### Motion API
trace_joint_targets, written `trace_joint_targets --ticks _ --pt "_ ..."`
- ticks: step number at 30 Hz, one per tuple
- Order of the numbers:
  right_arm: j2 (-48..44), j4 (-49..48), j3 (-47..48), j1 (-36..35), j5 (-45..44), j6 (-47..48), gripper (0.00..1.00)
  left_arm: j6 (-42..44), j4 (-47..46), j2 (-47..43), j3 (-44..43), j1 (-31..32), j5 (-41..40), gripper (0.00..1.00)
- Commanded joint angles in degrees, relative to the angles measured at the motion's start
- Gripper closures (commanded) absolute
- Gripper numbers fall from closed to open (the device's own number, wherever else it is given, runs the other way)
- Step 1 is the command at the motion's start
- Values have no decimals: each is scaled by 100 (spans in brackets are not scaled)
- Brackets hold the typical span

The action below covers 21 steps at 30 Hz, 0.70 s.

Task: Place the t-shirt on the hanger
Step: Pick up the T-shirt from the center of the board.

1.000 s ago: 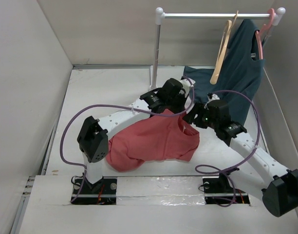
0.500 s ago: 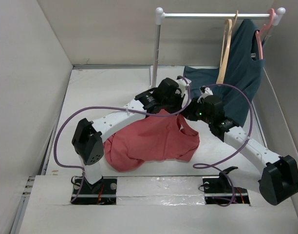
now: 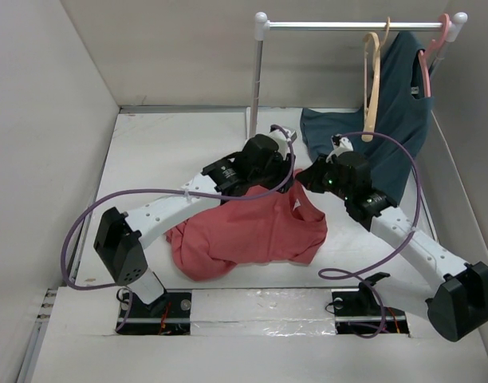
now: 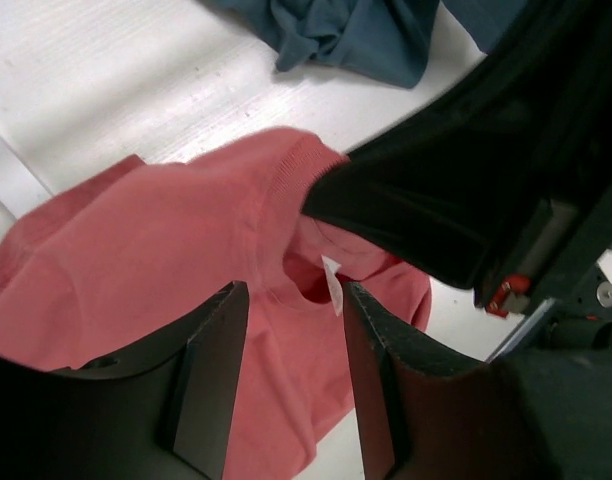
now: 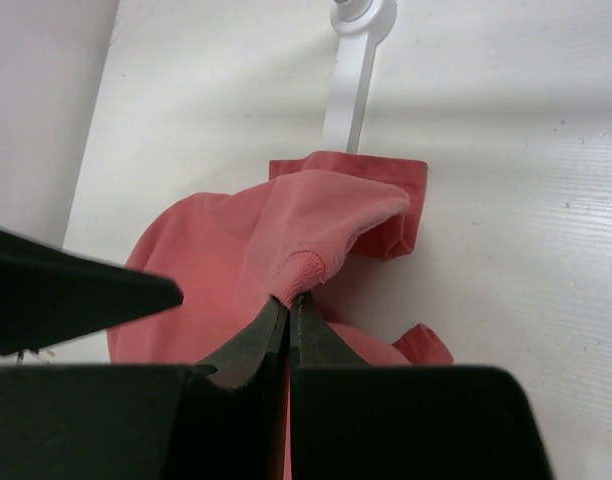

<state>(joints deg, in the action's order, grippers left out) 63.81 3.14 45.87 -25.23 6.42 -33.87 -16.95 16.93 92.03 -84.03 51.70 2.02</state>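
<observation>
**Inspector:** Count, starting from the near edge.

**Assistant:** Two arms, each with one hand. One red t-shirt [image 3: 244, 231]. Further back, one blue garment [image 3: 395, 112], two hangers and one rail [image 3: 340, 25], all over a single white worktop [image 3: 172, 152].

**Inspector:** State of the right hand [image 5: 289, 300]?

**Assistant:** Closed tight. The ribbed edge of the t-shirt's collar is pinched between its fingertips, and the cloth rises to a small peak there.

**Inspector:** And the left hand [image 4: 291, 300]?

**Assistant:** Its fingers stand partly apart and grip nothing. It hangs over the collar opening, just beside the right hand. The collar and its white label [image 4: 331, 285] show through the gap.

**Inspector:** Where is the rest of the t-shirt?

**Assistant:** It lies crumpled on the worktop between the two arms. It spreads from the pinched collar back toward the near edge and to the left.

**Inspector:** The hangers?

**Assistant:** The wooden hanger [image 3: 372, 88] hangs bare by its hook from the rail at the far right, well apart from both hands and from the t-shirt. The pink hanger [image 3: 427, 68] is on the same rail, further right. It carries the blue garment, whose lower part trails onto the worktop just beyond the right hand.
</observation>
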Motion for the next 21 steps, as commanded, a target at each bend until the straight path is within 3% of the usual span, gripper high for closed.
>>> trace_joint_targets --ticks 1,7,13,21 --pt "61 240 501 9 -123 -50 100 -230 -400 -352 360 182 -61 61" --pt "17 450 704 10 79 -111 100 -142 -462 -159 502 393 -465 52" --pt "-70 653 766 10 194 -129 100 -142 -471 70 238 393 -1335 54" --pt "-308 776 625 62 220 -199 100 218 -401 587 -210 393 -1740 56"
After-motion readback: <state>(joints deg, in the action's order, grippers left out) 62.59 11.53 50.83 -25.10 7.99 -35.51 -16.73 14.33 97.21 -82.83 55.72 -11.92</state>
